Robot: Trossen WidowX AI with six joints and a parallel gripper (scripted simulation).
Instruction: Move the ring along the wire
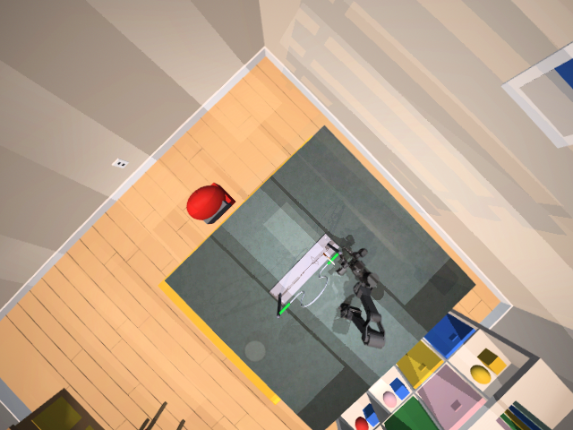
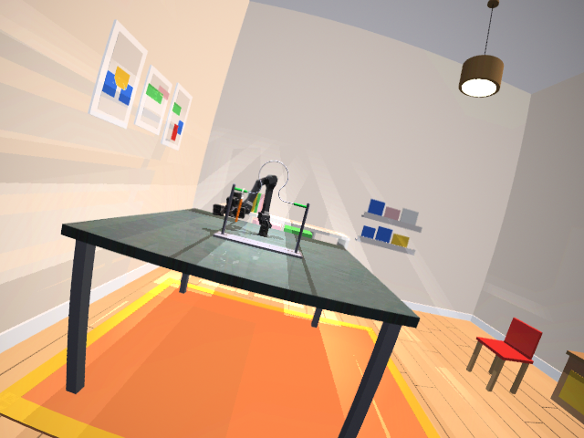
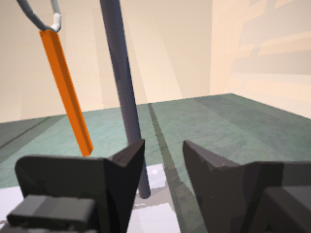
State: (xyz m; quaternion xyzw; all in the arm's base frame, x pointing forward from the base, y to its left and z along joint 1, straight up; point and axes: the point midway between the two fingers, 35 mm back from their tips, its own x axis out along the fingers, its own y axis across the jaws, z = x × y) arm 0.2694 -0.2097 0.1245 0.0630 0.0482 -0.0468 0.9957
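The arm bends low over the dark green bench [image 2: 141,235], its hand [image 3: 162,157] level near the left-hand post [image 3: 121,92] at frame centre, fingers parted with nothing between them. The flat orange handle [image 3: 66,92] hangs tilted at upper left of the wrist view, its pale grey ring [image 3: 41,16] above, clear of the hand.

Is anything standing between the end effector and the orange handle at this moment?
Partly. In the wrist view the dark post rises straight ahead of the open, empty end effector; the orange handle hangs left of that post, off the gap's line, so the approach needs shifting left.
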